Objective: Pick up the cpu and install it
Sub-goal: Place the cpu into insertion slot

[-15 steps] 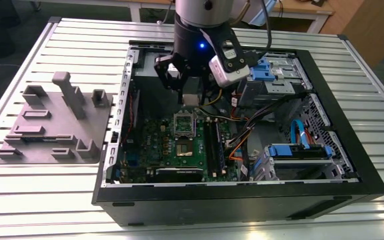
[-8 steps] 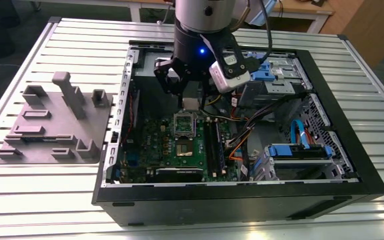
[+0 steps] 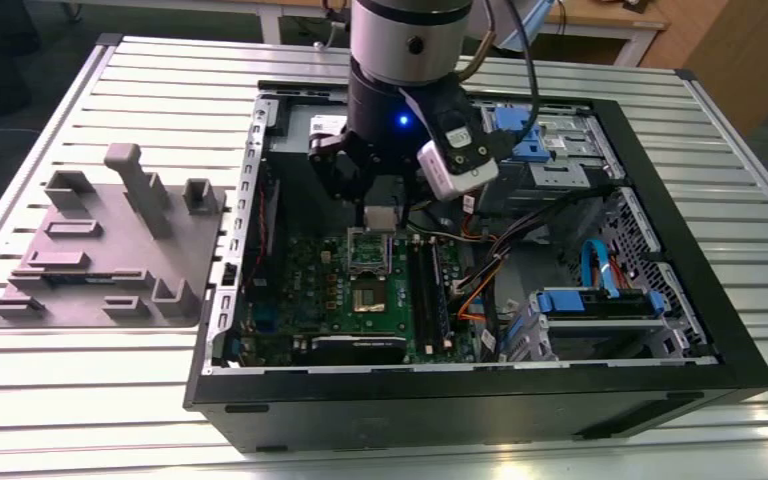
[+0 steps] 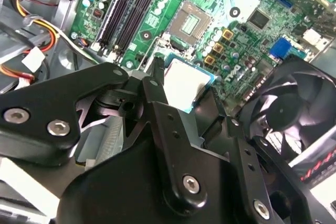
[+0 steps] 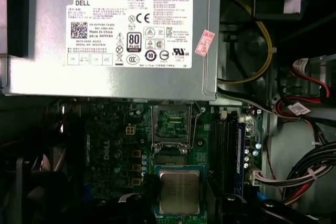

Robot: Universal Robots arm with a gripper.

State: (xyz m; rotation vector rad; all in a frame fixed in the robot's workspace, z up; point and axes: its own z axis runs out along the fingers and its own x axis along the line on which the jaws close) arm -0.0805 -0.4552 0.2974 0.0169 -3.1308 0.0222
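You have the black gripper point(image 4: 186, 86) clenched on the small, flat, square, silver-topped cpu point(image 4: 184, 81). In the exterior view it hangs just above the centre of the frame, over the green motherboard point(image 3: 307, 290), close to the open metal-framed socket point(image 3: 371, 256).

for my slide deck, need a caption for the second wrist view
Gripper holding the cpu by its edges over the green motherboard, short of the empty socket.

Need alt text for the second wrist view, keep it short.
The gripper holds the cpu by its edges above the green motherboard, near the open socket. A black fan sits at the board's edge.
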